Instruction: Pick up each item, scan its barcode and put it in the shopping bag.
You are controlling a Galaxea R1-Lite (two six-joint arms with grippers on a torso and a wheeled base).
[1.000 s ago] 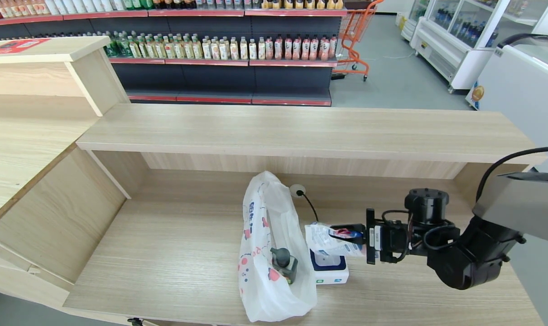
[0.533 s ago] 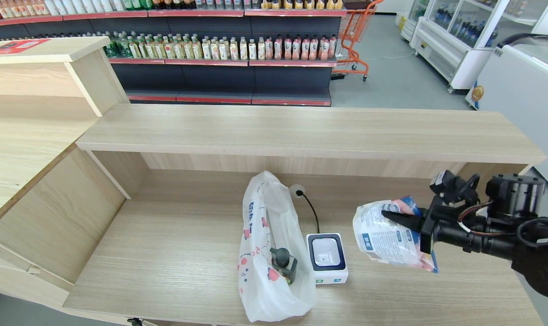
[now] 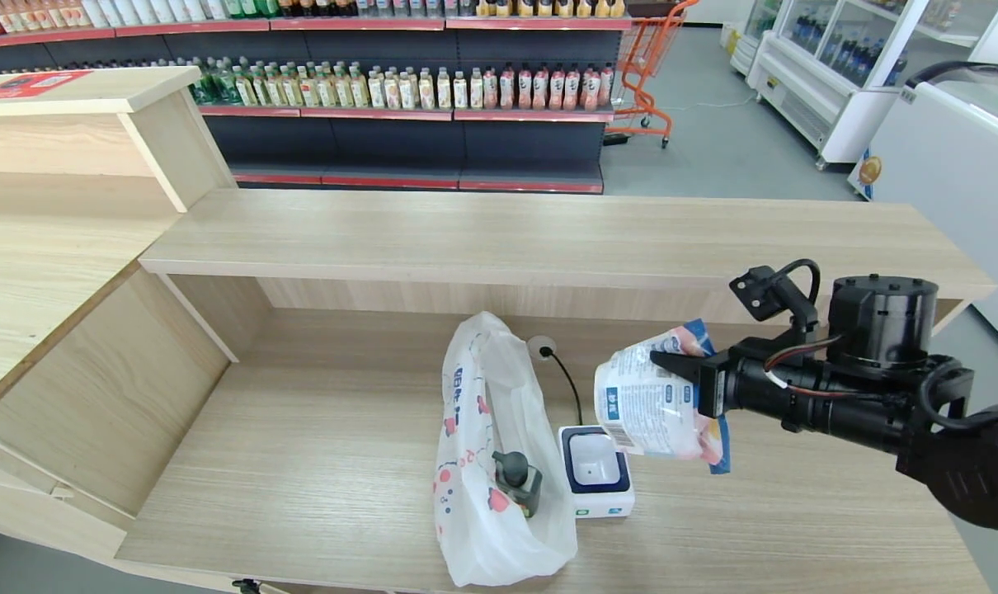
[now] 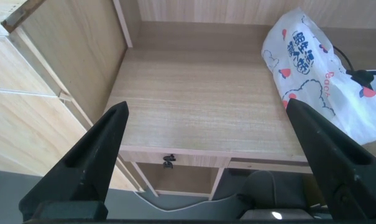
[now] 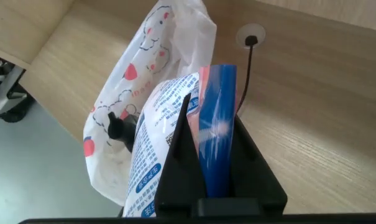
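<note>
Shopping bag [image 3: 466,429] just left of scanner [image 3: 598,474] on counter [image 3: 301,478] — packet [image 3: 647,412] above scanner, in right hand [image 3: 664,367].

Light wood-grain checkout counter [image 3: 548,239] with raised front ledge; behind it a dark store shelf unit [image 3: 400,144] with red-edged shelves carrying rows of drink bottles [image 3: 400,87], an orange wire shopping cart [image 3: 651,62] on grey floor [image 3: 713,148], white glass-fronted freezer cabinets [image 3: 829,66] at right.

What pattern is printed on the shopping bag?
The shopping bag is white with red hearts and blue lettering; left wrist view.
</note>
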